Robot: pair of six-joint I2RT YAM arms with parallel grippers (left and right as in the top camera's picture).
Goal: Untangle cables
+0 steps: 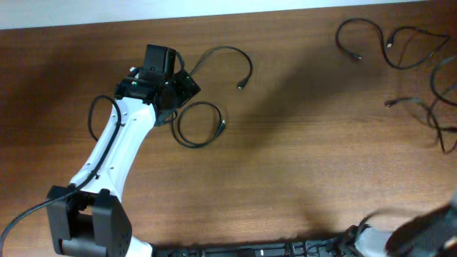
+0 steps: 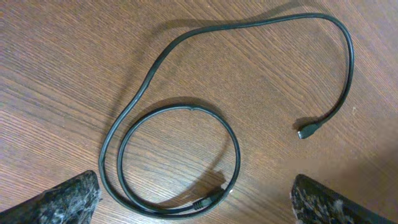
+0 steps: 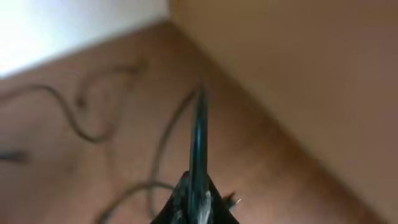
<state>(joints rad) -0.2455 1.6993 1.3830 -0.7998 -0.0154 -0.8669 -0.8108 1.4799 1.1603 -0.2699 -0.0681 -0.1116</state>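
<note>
One black cable lies apart at the left centre of the table, one end coiled in a loop and the other arcing out to a plug. My left gripper hovers over it, open and empty. In the left wrist view the cable lies flat between the spread fingers, with both plugs showing. The other cables lie loosely crossed at the far right. My right gripper is shut on a thin black cable that runs straight up from the jaws. This view is blurred.
The wooden table's back edge meets a white surface. The right arm is a blur at the bottom right corner. The left arm's base stands at the bottom left, with its own thick wire looping beside it.
</note>
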